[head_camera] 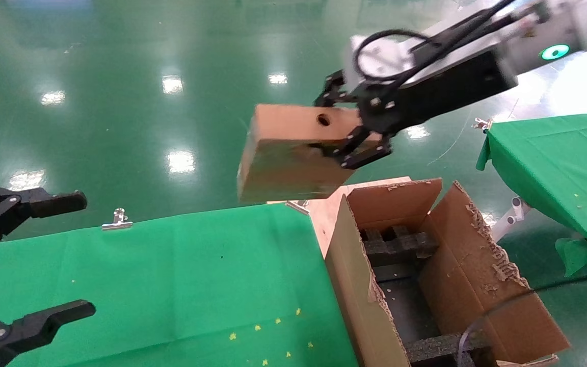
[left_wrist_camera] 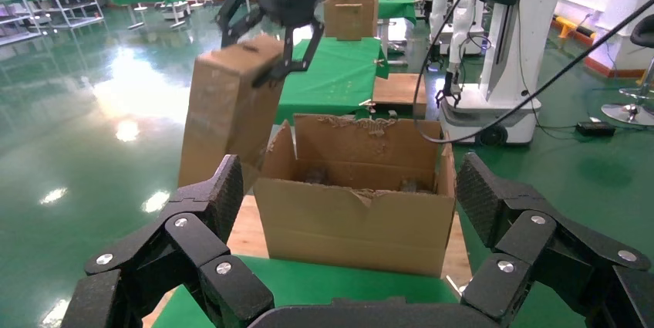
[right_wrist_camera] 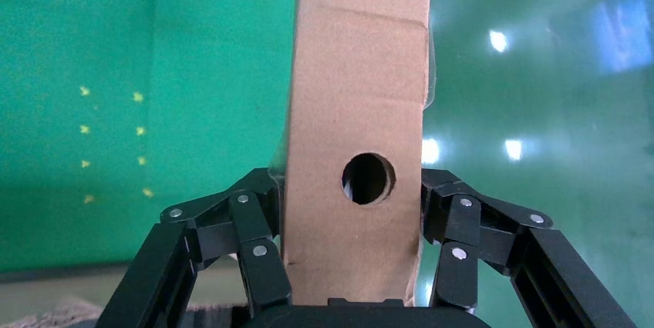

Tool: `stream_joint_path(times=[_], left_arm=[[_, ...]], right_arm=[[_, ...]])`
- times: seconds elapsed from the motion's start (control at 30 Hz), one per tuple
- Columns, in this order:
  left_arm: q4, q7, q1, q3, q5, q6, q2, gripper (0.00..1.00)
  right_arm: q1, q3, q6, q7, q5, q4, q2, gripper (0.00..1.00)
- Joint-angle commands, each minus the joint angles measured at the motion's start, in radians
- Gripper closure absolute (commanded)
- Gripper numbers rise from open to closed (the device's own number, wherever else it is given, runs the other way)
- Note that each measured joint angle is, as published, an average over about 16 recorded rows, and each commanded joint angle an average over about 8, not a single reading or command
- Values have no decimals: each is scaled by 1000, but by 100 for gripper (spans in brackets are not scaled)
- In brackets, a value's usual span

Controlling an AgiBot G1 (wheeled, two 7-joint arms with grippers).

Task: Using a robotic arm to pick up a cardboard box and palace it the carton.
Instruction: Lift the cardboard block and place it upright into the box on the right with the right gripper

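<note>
The small brown cardboard box [head_camera: 288, 158] with a round hole hangs tilted in the air, beyond and to the left of the carton's far end. My right gripper [head_camera: 348, 122], on the white robotic arm [head_camera: 538, 35], is shut on the box's end, one finger on each side. The right wrist view shows the box [right_wrist_camera: 359, 96] clamped in that gripper [right_wrist_camera: 351, 198]. The large carton [head_camera: 354, 275] stands open with ragged flaps and black foam [head_camera: 400, 244] inside. My left gripper [head_camera: 79, 255] is parked open and empty at the near left. It [left_wrist_camera: 347, 189] faces the carton [left_wrist_camera: 355, 220] and the raised box [left_wrist_camera: 227, 112].
A green-clothed table [head_camera: 171, 275] lies left of the carton, which rests on a wooden board [head_camera: 324, 209]. A second green table [head_camera: 553, 158] stands at the right. A black cable [head_camera: 502, 306] runs over the carton's near right flap. Shiny green floor lies beyond.
</note>
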Motion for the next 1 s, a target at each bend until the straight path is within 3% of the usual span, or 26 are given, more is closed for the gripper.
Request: stream_joint_path(times=[0.03,0.4,0.63,1.0], left_arm=[[0,0,0,0,0,0,0,0],[0,0,0,0,0,0,0,0],[0,0,0,0,0,0,0,0],[0,0,0,0,0,0,0,0]], right_arm=[[19,-20,0,3,18,-9,25,100],[114,-181,1,39,-10,25,274,100],[117,-268,8,75,-31,71,410,100],[54,-329,42,128,27,124,472,100]])
